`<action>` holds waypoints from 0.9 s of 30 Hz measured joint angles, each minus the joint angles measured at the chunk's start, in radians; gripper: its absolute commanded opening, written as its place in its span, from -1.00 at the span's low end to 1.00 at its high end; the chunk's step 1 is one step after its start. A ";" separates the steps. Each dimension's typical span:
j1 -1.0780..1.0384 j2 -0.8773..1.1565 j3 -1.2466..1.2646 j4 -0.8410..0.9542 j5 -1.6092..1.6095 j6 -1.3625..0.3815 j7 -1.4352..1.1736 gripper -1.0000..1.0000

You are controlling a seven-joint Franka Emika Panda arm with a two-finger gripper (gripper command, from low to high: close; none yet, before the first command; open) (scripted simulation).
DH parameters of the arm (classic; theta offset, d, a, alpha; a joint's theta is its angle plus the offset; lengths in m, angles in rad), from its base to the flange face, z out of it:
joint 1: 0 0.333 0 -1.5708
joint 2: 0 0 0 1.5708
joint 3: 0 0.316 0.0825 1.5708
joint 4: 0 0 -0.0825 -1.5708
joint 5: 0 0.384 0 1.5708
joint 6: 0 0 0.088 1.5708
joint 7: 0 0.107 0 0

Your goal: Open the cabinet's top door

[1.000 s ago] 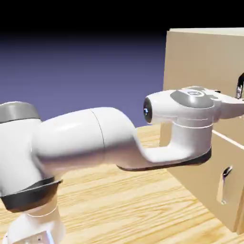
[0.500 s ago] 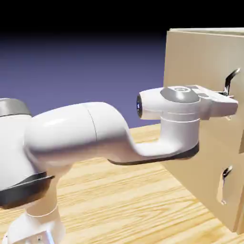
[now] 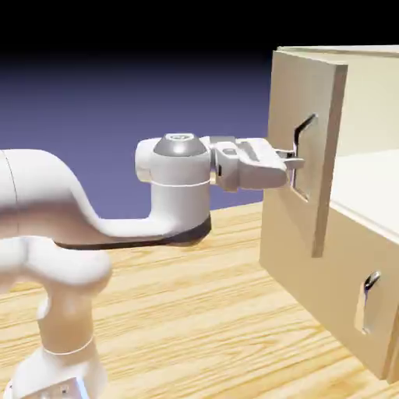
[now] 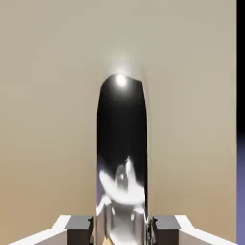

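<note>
The beige cabinet point(image 3: 366, 257) stands at the exterior view's right. Its top door point(image 3: 308, 93) has swung out from the body and stands edge-on, with a gap behind it. My gripper point(image 3: 294, 162) is shut on the door's silver handle point(image 3: 302, 132), with the white hand level to its left. In the hand view the shiny handle point(image 4: 121, 158) fills the middle between my two grey fingertips point(image 4: 79, 224), with beige door panel point(image 4: 48, 95) all around.
The lower panel point(image 3: 343, 304) with its own silver handle point(image 3: 368, 300) is closed. The wooden table point(image 3: 195, 327) runs under the arm. My arm's elbow and base point(image 3: 54, 265) fill the left side.
The gripper closed on the handle and pulled back leftward. The top door swung from nearly shut to well open as the arm retreated.
</note>
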 measured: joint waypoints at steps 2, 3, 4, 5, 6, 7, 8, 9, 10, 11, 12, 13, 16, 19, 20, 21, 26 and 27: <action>-0.050 -0.034 0.072 -0.056 0.068 -0.045 -0.013 -1.00; -0.072 -0.052 0.109 -0.082 0.104 -0.067 -0.020 -1.00; -0.091 -0.070 0.145 -0.107 0.140 -0.088 -0.027 -1.00; -0.108 -0.088 0.181 -0.129 0.178 -0.110 -0.035 -1.00; -0.123 -0.106 0.217 -0.150 0.216 -0.131 -0.043 -1.00; -0.136 -0.124 0.254 -0.170 0.254 -0.152 -0.050 -1.00; -0.146 -0.142 0.290 -0.188 0.293 -0.174 -0.058 -1.00; -0.154 -0.159 0.326 -0.205 0.332 -0.195 -0.065 -1.00; -0.160 -0.175 0.362 -0.220 0.371 -0.217 -0.073 -1.00; -0.165 -0.190 0.398 -0.233 0.410 -0.238 -0.080 -1.00; -0.167 -0.205 0.435 -0.245 0.450 -0.260 -0.086 -1.00; -0.168 -0.218 0.471 -0.256 0.488 -0.282 -0.092 -1.00; -0.163 -0.250 0.580 -0.280 0.604 -0.348 -0.107 -1.00; -0.149 -0.269 0.688 -0.292 0.716 -0.416 -0.116 -1.00; -0.143 -0.272 0.725 -0.294 0.752 -0.439 -0.117 -1.00; -0.137 -0.273 0.761 -0.294 0.789 -0.462 -0.118 -1.00; -0.108 -0.256 0.942 -0.279 0.966 -0.580 -0.114 -1.00; -0.104 -0.248 0.978 -0.272 1.000 -0.604 -0.111 -1.00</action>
